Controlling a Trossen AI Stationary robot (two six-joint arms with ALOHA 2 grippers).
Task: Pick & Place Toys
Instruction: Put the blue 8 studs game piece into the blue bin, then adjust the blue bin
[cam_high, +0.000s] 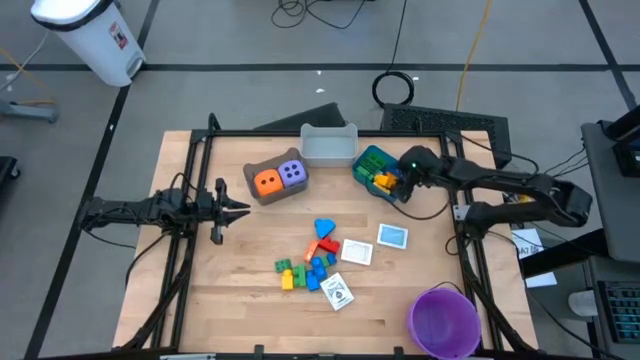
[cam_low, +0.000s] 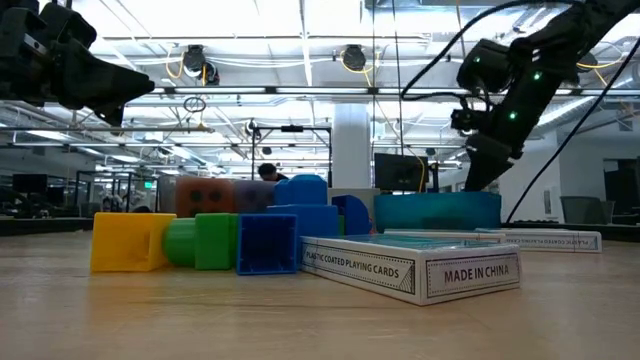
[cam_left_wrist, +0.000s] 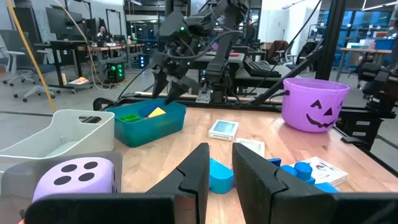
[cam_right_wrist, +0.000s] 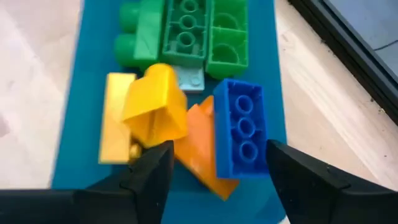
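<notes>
— On the table (cam_high: 420, 270), what have we got?

— Pale wood, framed by dark rails. Behind it a grey floor with taped lines and loose cables, and across the room rows of desks and monitors under strip lights, with a person seated far back.

— And the toys?

— An orange die (cam_high: 267, 182) and a purple die (cam_high: 292, 172) sit side by side in the brown bin (cam_high: 250, 174). A heap of bricks (cam_high: 308, 266) lies mid-table, red, blue, green and yellow, with white cards (cam_high: 392, 236) just beside it. More bricks, green, yellow, orange and blue, already lie in the blue bin (cam_high: 364, 160) at the far edge.

— Any room to move?

— The near left of the table is bare wood. The grey bin (cam_high: 329, 145) stands between the brown and blue ones along the far side, and the purple bowl (cam_high: 443, 320) fills the near right corner, close to the edge.

— The grippers?

— The right gripper (cam_right_wrist: 214, 165) hangs just over the blue bin, its fingers spread apart with nothing between them; the bricks lie loose below. The left gripper (cam_left_wrist: 219, 163) waits above the left side of the table, pointing at the heap, its fingers drawn to a narrow slit and holding nothing.
</notes>
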